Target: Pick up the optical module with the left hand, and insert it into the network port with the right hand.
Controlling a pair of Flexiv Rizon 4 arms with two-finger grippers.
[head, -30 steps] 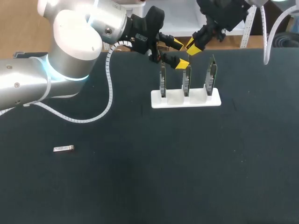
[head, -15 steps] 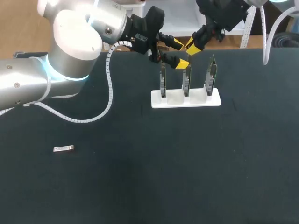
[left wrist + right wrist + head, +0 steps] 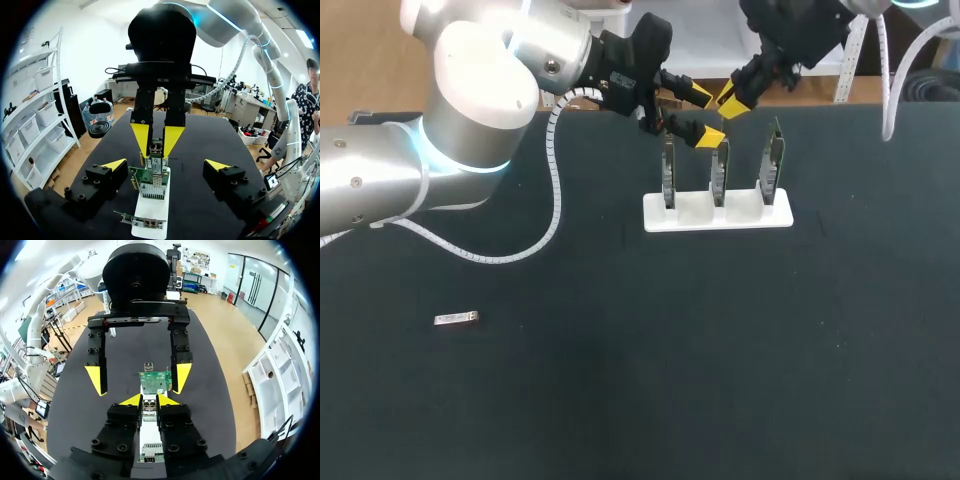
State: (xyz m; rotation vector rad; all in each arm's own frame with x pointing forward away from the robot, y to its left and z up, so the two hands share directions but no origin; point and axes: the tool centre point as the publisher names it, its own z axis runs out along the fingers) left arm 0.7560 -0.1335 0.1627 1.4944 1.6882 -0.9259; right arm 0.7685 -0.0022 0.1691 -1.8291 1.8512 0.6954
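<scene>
Optical module [image 3: 455, 319] small, silvery, lying flat; left fingers [image 3: 114, 165] spread; right fingers [image 3: 134, 400] unclear.

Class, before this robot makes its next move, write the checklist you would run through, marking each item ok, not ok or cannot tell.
1. Right gripper shut on a small silver optical module: ok.
2. Left gripper open, holding nothing: ok.
3. Three green circuit boards upright in the white plastic holder: ok.
4. Held module lined up with a board's port: cannot tell.
5. Spare silver module on the black table, away from both arms: ok.
</scene>
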